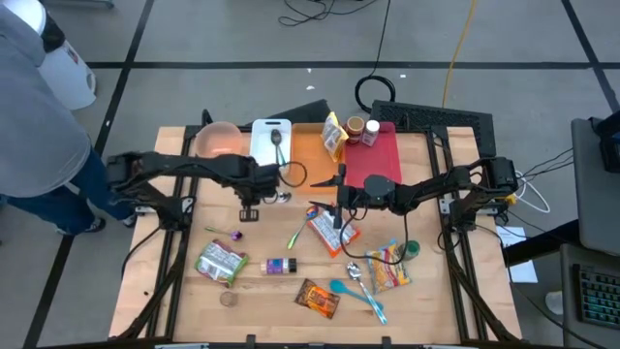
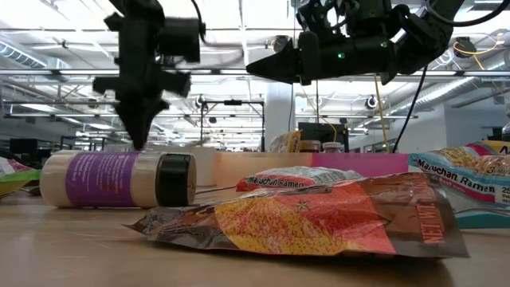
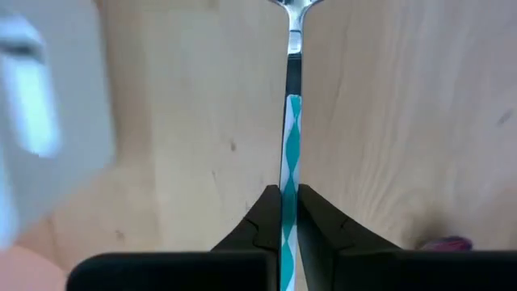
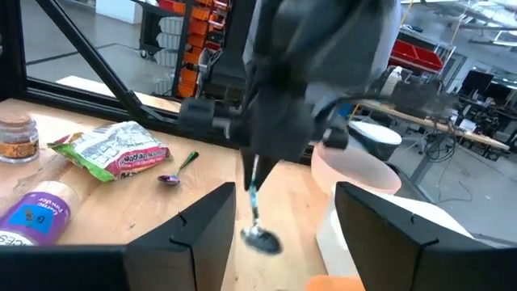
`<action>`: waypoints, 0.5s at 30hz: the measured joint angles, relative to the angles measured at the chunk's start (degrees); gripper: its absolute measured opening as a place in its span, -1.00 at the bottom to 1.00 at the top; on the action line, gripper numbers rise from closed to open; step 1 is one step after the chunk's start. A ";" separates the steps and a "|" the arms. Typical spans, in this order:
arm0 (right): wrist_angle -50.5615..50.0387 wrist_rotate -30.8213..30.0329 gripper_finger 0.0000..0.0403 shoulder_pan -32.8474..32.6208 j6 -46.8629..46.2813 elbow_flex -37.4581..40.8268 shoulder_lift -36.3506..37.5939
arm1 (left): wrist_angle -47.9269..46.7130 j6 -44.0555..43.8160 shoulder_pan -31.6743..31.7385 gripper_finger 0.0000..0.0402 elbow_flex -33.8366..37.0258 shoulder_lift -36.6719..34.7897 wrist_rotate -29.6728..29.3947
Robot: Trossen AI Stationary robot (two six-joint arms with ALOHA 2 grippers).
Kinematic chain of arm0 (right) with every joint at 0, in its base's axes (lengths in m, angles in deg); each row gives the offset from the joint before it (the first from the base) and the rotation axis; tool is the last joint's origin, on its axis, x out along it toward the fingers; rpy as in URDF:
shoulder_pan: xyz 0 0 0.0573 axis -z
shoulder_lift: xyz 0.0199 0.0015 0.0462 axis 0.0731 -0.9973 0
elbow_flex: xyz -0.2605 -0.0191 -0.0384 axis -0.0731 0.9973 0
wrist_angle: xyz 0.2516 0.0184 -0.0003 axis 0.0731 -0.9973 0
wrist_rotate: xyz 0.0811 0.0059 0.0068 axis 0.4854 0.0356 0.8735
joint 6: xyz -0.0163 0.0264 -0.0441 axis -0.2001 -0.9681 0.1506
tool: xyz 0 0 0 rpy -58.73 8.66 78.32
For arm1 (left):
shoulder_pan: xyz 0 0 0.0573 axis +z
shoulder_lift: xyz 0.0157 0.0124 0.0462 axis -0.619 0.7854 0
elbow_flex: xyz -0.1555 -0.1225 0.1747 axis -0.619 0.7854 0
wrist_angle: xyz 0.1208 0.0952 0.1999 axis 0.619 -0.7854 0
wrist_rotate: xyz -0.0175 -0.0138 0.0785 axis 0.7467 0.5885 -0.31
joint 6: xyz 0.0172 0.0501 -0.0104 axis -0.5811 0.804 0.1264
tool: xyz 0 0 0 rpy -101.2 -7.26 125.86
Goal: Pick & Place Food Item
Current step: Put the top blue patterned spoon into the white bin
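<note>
The wooden worktop (image 1: 262,291) sits in an open workshop with a person (image 1: 34,107) standing at its far left. Ramen packets (image 1: 329,231) and other snack bags, likely the food to move, lie scattered mid-table. The left pincer (image 3: 289,212) is clamped on a teal-striped spoon (image 3: 290,153), held roughly level, probably to carry it clear. The right pincer (image 4: 283,222) hovers nearby, fingers spread apart, seemingly waiting.

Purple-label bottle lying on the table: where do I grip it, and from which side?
Probably the labelled middle of the purple-label bottle, from straight above, fingers straddling its round body. It lies on its side, clear of neighbours. Use the open right gripper; the left gripper holds a spoon.
</note>
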 joint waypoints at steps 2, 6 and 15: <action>-0.09 -0.06 0.02 -0.36 2.22 0.00 0.00 | 0.36 -0.46 0.87 -0.91 -0.56 -2.17 1.39; -0.52 -4.21 0.02 -3.84 14.75 -0.26 0.00 | 2.85 -3.54 2.81 -0.91 -1.54 -5.06 8.17; -30.43 -18.18 0.02 -9.36 32.39 -13.94 0.00 | 10.94 -16.23 3.46 -0.91 -1.90 -3.34 16.86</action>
